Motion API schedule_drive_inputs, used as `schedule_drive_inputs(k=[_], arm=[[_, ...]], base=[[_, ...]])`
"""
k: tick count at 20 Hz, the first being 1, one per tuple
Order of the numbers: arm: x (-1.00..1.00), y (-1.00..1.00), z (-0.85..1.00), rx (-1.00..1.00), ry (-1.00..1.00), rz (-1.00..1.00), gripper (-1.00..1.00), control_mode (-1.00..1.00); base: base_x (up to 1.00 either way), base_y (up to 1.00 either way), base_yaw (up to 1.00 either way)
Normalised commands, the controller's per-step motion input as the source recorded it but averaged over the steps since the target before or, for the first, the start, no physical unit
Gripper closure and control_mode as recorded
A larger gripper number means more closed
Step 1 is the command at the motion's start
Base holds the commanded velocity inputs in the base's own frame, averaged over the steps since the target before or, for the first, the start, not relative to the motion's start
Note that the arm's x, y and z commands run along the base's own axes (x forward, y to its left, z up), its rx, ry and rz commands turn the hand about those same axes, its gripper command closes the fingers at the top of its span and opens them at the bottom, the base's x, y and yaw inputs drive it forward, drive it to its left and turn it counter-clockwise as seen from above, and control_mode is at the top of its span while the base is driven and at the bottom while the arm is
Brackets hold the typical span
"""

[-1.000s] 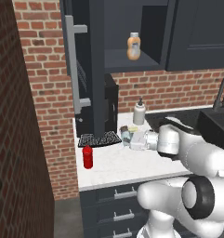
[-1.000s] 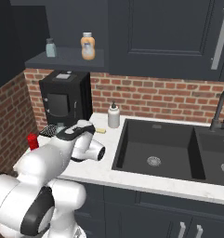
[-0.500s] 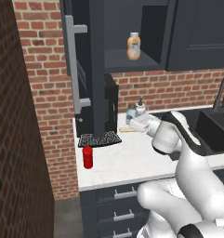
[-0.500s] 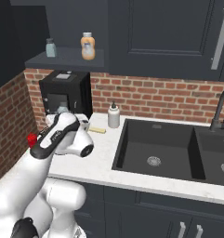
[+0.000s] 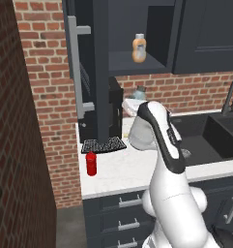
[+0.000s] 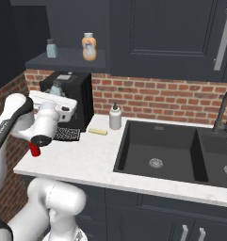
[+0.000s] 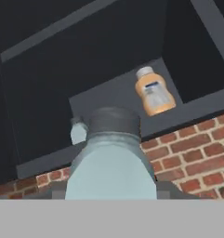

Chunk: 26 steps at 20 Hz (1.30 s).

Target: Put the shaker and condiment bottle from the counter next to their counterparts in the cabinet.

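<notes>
Grey-blue shaker (image 7: 111,158) gripped in the tool (image 6: 58,100), raised off the desk (image 5: 132,169)
Tool closed on it below the cabinet (image 6: 68,60) shelf; red condiment bottle (image 5: 91,163) stands on the desk.

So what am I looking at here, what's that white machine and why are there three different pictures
It is a white robot arm in a computer-drawn kitchen. Two pictures come from cameras behind the arm, left and right; the third looks along its hand. Its tool is shut on the shaker, a pale grey-blue jar, raised toward the open cabinet. On the cabinet shelf stand an orange bottle and a second small shaker. On the counter are the red condiment bottle, a white pump bottle and a black coffee machine.
</notes>
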Motion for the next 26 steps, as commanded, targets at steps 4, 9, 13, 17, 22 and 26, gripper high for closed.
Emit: schedule_drive_inputs(k=[4,9,13,17,22,26], arm=[[-0.02,-0.44,1.0,0.0,-0.08,-0.11,1.0,-1.0],[0.03,-0.3,0.63,0.0,-0.01,0.01,1.0,-1.0],[0.0,0.02,0.0,0.0,-0.01,0.01,1.0,-1.0],[0.0,0.13,0.13,0.0,-0.13,0.22,1.0,-1.0],[0.0,0.01,0.59,-0.04,-0.17,0.28,1.0,-1.0],[0.0,-0.01,0.12,-0.05,-0.03,0.03,1.0,-1.0]], base=[[0.0,0.0,0.0],[0.0,0.0,0.0],[0.0,0.0,0.0],[0.0,0.0,0.0],[0.0,0.0,0.0],[0.0,0.0,0.0]])
